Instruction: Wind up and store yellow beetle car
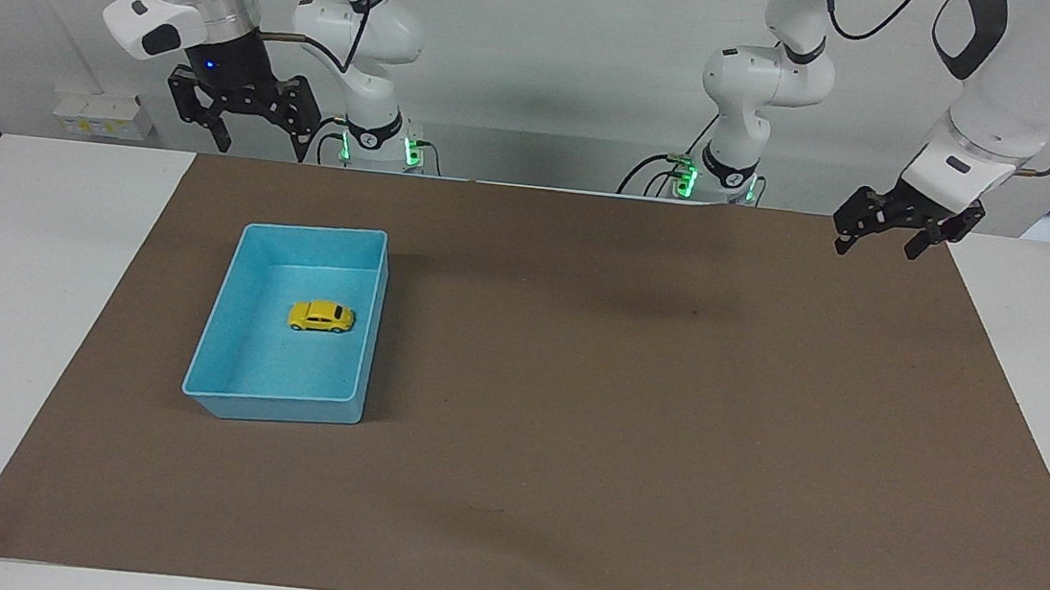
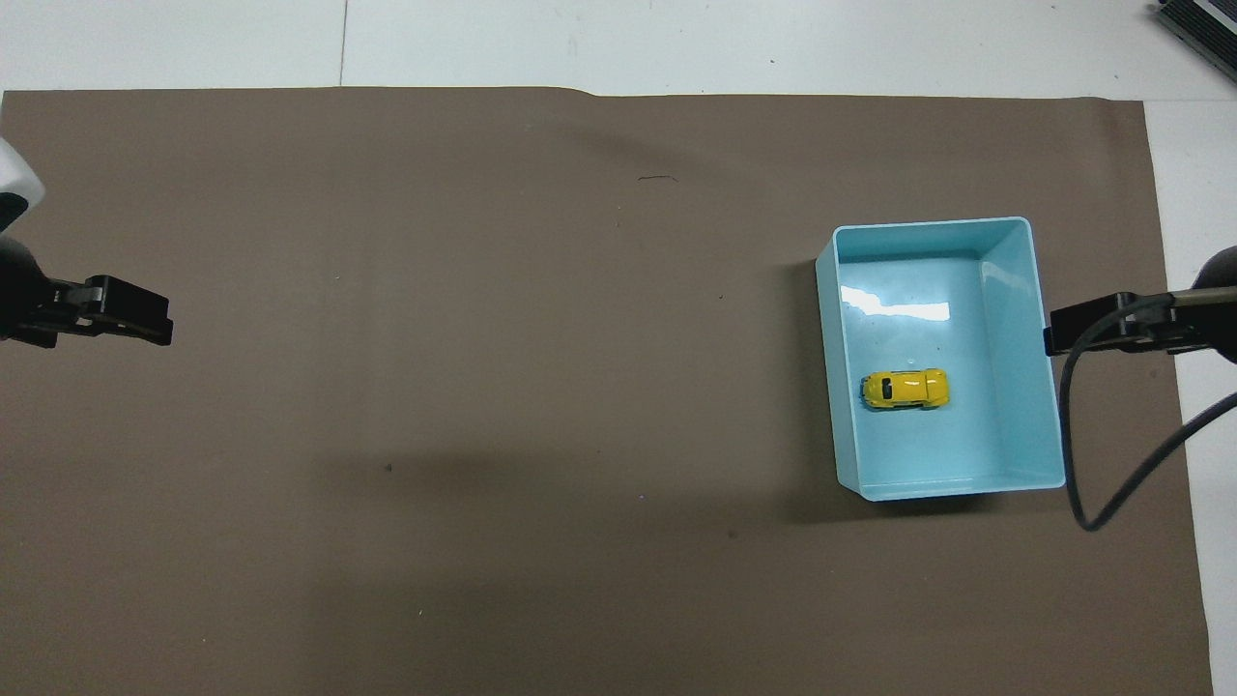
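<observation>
The yellow beetle car (image 1: pixel 321 316) stands on its wheels inside the light-blue bin (image 1: pixel 314 231), toward the right arm's end of the table. It also shows in the overhead view (image 2: pixel 906 388), in the bin (image 2: pixel 928 223), nearer to the robots than the bin's middle. My right gripper (image 1: pixel 260 147) is open and empty, raised high over the mat's edge beside the bin; its tip shows in the overhead view (image 2: pixel 1063 333). My left gripper (image 1: pixel 879 244) is open and empty, raised over the mat at the left arm's end, and waits (image 2: pixel 145 324).
A brown mat (image 1: pixel 631 392) covers most of the white table (image 1: pixel 25 285). A black cable (image 2: pixel 1092 483) hangs from the right arm beside the bin. A white socket box (image 1: pixel 99 114) sits near the right arm's end.
</observation>
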